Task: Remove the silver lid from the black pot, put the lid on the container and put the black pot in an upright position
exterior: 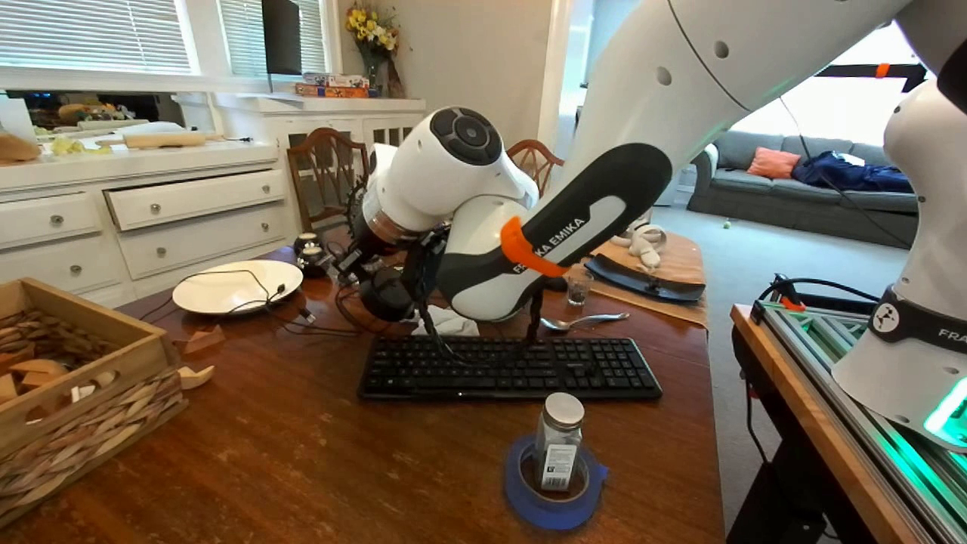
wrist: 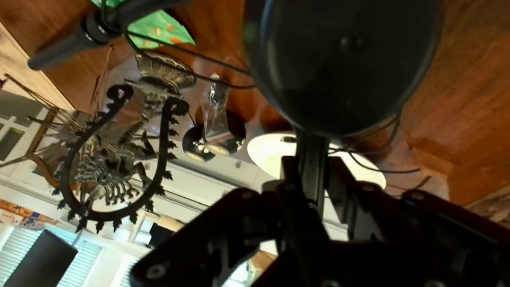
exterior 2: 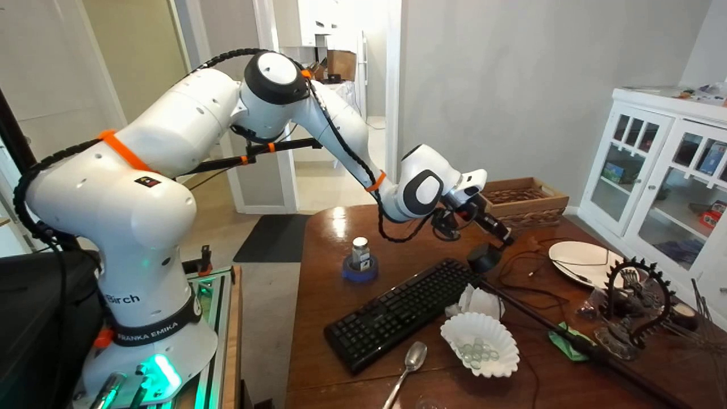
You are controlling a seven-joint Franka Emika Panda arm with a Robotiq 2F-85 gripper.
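The gripper (wrist: 312, 169) pinched the thin handle (wrist: 312, 147) of the black pot (exterior 2: 484, 258) from both sides, likely because the handle was easier to squeeze than the fat round part. The pot hung below the gripper, over the table (exterior: 302, 438), well in from its edges, between the keyboard (exterior: 514, 378) and the white plate (exterior: 219, 283). It looked tipped, but which way its mouth faced was hard to tell. A silver lid (exterior: 564, 409) sat on top of the glass jar (exterior: 558, 446), near the table's edge closest to the robot's base (exterior 2: 133, 363). That jar was probably the container, so the lid part looked done. The jar stood inside the blue tape (exterior: 555, 516), maybe so it would not fall over. The job left, it seemed, was to turn the pot mouth up and set it down gently.
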